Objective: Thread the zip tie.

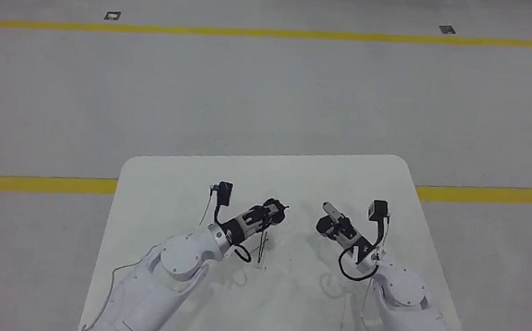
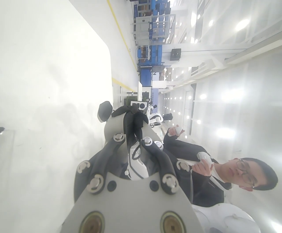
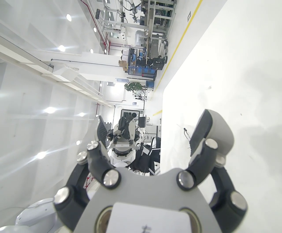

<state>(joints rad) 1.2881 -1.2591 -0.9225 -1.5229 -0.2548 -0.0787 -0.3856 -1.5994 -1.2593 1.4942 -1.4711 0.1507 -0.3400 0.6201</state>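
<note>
The zip tie (image 1: pixel 261 249) lies on the white table (image 1: pixel 172 187), a thin dark strip running roughly away from me, and of everything here it is the closest to my body. Just beyond its far end sits my left gripper (image 1: pixel 276 212), fingers clenched together and pointing toward my other arm. I cannot tell whether anything is pinched between them. The tie itself looks to be resting on the tabletop, apart from those fingers.

Off to the tie's right, a little farther out, my right gripper (image 1: pixel 323 218) faces the left one across a short gap. It is released, its two fingers spread wide. From its own wrist camera (image 3: pixel 152 129) the tie (image 3: pixel 186 132) shows as a fine dark line on the table, past one black pad (image 3: pixel 198 130).

Beyond the tie and both grippers the table runs to its rounded far edge. Past that is pale floor crossed by a yellow line (image 1: pixel 42 184).
</note>
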